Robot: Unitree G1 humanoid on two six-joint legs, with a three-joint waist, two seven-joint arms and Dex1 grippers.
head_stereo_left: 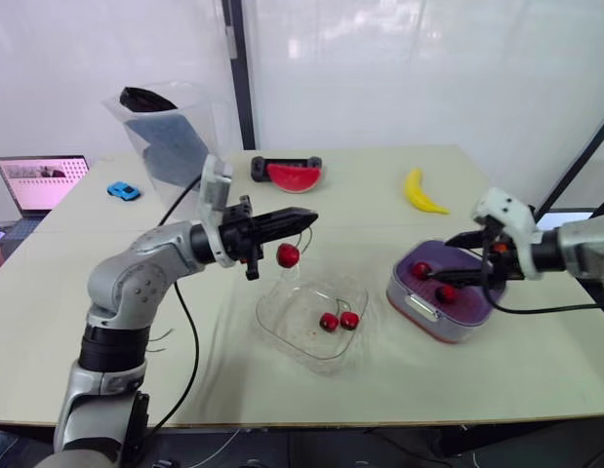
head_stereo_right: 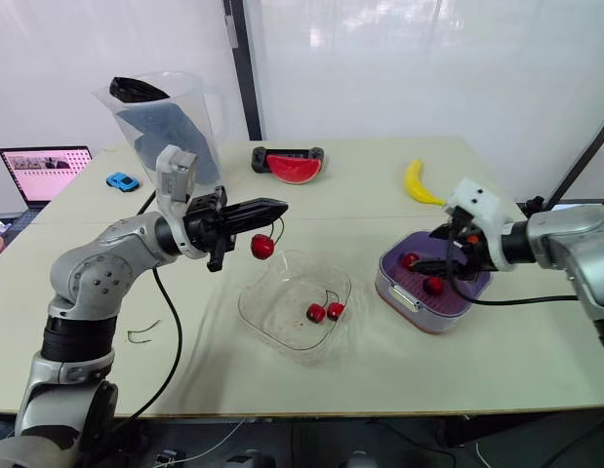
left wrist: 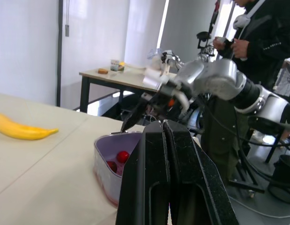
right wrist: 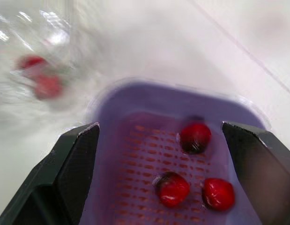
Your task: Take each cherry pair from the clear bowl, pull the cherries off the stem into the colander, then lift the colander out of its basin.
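My left gripper (head_stereo_left: 306,219) is shut on a cherry stem, and one red cherry (head_stereo_left: 288,255) hangs from it above the far rim of the clear bowl (head_stereo_left: 278,336). A cherry pair (head_stereo_left: 339,321) lies in the bowl. To the right stands the purple colander (head_stereo_left: 458,317) in its basin, with three cherries (right wrist: 195,137) in it. My right gripper (head_stereo_left: 444,260) hovers open just over the colander, its fingers (right wrist: 77,159) set wide apart. In the left wrist view the left gripper's fingers (left wrist: 152,154) are pressed together, with the colander (left wrist: 107,152) beyond them.
A banana (head_stereo_left: 422,192) and a watermelon slice (head_stereo_left: 294,175) lie at the back of the table. A clear jug (head_stereo_left: 170,132), a blue toy car (head_stereo_left: 124,190) and a laptop (head_stereo_left: 40,180) are at the back left. A person (left wrist: 259,33) stands beyond the table's right side.
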